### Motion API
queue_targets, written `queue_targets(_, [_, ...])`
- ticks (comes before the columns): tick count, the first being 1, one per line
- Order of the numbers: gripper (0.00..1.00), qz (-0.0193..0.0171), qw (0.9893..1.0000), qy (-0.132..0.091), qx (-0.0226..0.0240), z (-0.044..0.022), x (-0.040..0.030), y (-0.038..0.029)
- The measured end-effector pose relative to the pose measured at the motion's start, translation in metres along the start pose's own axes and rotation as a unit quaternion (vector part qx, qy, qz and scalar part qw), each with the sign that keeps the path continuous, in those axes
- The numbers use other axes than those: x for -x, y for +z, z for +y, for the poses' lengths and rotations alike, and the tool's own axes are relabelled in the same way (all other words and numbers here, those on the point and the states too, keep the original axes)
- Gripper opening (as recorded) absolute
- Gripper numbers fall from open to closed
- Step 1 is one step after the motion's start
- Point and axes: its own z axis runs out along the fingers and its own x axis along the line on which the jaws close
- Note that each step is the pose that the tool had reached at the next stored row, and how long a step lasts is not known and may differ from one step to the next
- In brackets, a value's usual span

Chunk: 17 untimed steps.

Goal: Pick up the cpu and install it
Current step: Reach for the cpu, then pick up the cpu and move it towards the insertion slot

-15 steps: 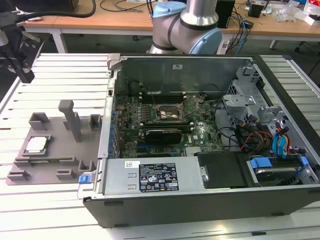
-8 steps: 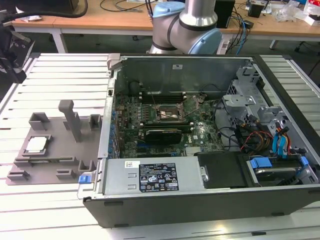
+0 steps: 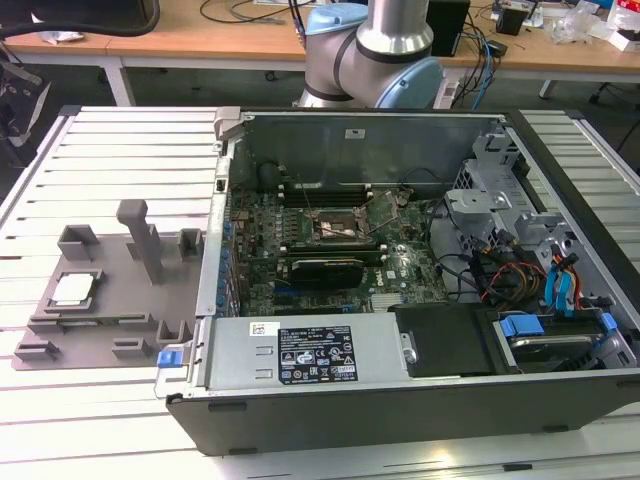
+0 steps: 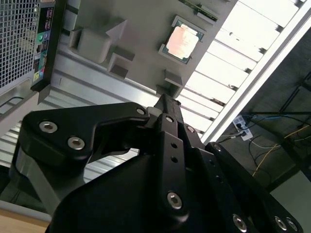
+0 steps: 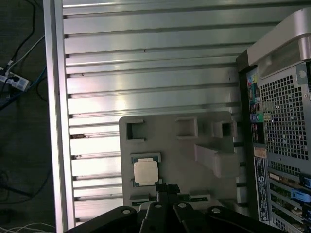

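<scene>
The cpu [image 3: 73, 290], a small silvery square chip, lies flat in a recess of the grey tray [image 3: 112, 302] at the exterior view's left. Both wrist views look down on the cpu [image 4: 183, 41] [image 5: 146, 173] from well above. My black gripper [image 5: 166, 188] hangs over the tray's [image 5: 167, 141] edge, just beside the chip, shut and holding nothing. In the second wrist view the gripper [image 4: 164, 97] points toward the tray [image 4: 141, 29]. The motherboard socket [image 3: 335, 228] sits inside the open computer case [image 3: 400, 130].
The case lies on a slatted aluminium table [image 3: 110, 150], right of the tray. Upright grey posts [image 3: 140, 235] rise from the tray. Cables and drive bays [image 3: 540, 270] crowd the case's right side. A wooden desk [image 3: 200, 40] stands behind the arm's base [image 3: 375, 55].
</scene>
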Motion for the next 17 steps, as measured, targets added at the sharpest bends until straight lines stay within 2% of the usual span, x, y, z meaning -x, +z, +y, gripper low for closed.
queue_targets(10, [0.11, 0.0, 1.0, -0.001, 0.0, 0.0, -0.0001, 0.0])
queue_targets(14, [0.11, 0.0012, 0.9996, -0.028, 0.0006, 0.0, -0.0001, 0.0])
queue_targets(16, [0.11, 0.0023, 0.9987, -0.051, 0.0011, 0.0, -0.0001, 0.0])
queue_targets(17, [0.11, 0.0029, 0.9978, -0.066, 0.0015, 0.0, -0.0001, 0.0])
